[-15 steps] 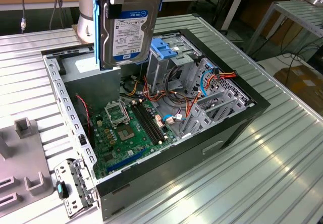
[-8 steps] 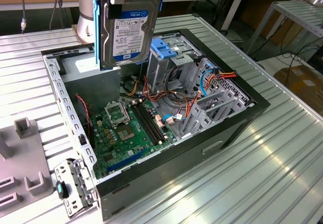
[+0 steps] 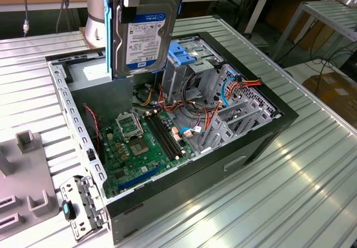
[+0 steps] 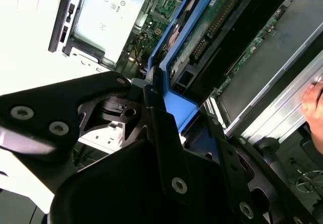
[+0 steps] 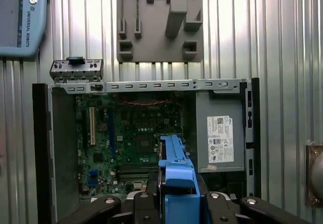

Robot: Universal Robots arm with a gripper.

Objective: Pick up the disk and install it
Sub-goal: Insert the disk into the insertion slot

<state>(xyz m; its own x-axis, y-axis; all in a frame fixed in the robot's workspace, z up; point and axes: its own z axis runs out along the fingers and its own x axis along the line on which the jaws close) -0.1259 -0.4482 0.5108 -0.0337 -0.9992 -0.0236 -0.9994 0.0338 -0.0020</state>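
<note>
Disk (image 3: 146,33) upright, long axis vertical

The light is bright, white and even. In the exterior view the ribbed table (image 3: 312,164) on the exterior view's right of the computer case (image 3: 223,172) throws back pale streaks of glare. The disk (image 3: 146,36) above the case carries a soft sheen on its label, and the case wall under it lies in shade. In the second wrist view the table beside the case burns out to blank white. The power-supply box (image 4: 108,12) inside the case looks washed. My fingers (image 4: 161,133), clamped on the disk, are near-black but sharp, their screws and edges clear. In the first wrist view the table ribs beyond the case shine in stripes. The case's inside is dimmer, though the circuit board (image 5: 136,133) reads clearly.
</note>
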